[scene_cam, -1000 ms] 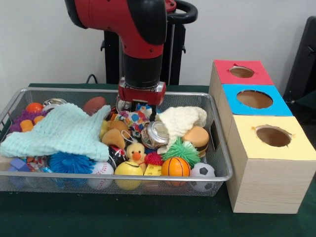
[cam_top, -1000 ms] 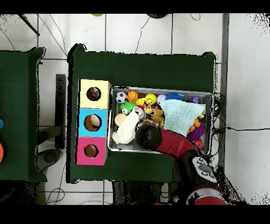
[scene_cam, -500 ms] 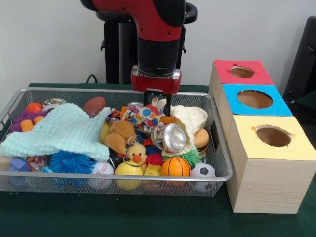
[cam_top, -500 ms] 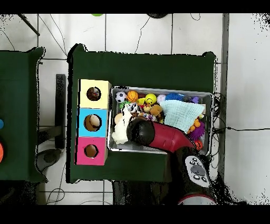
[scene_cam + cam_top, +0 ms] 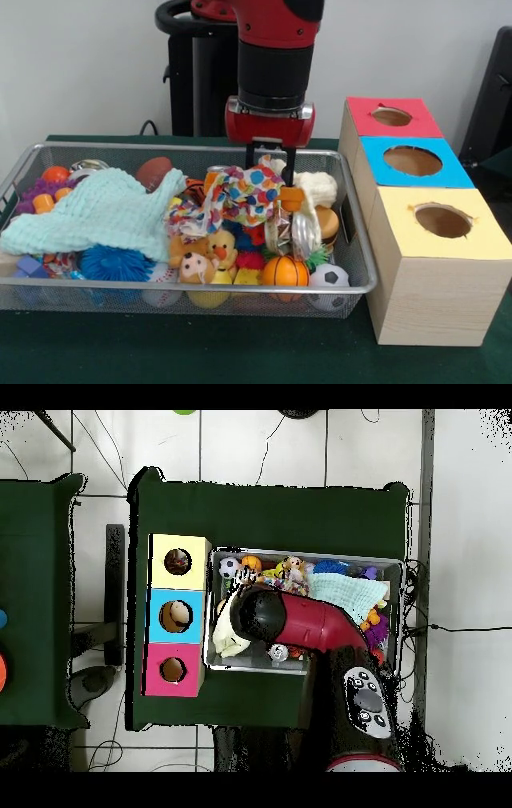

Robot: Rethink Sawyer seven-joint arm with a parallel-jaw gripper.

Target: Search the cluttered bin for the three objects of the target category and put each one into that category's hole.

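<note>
Front view shows the arm [image 5: 272, 48] rising over the right half of the wire bin [image 5: 48, 292], its claw [image 5: 271, 165] pinching the top of a spotted cloth toy [image 5: 236, 196] and holding it raised above the clutter. The toy drapes leftward from the claw, with a silver can [image 5: 304, 232] hanging at its right side, just above the basketball [image 5: 284, 270]. Below it lie a duck [image 5: 222, 246], a small plush face [image 5: 192, 266], a soccer ball [image 5: 328, 277] and a baseball [image 5: 164, 276]. A mint cloth [image 5: 96, 212] covers the bin's left part, with a blue spiky ball [image 5: 112, 262] at its front edge and a football [image 5: 152, 170] behind it. A cream plush [image 5: 318, 186] and a burger toy [image 5: 326, 222] sit at the bin's right wall. Right of the bin stands the box with three holes: red [image 5: 391, 117], blue [image 5: 413, 161] and yellow [image 5: 442, 221]. In the overhead view the arm [image 5: 300, 624] hides the middle of the bin [image 5: 300, 668], and the box [image 5: 177, 615] lies beside the bin on the green table [image 5: 270, 514].
</note>
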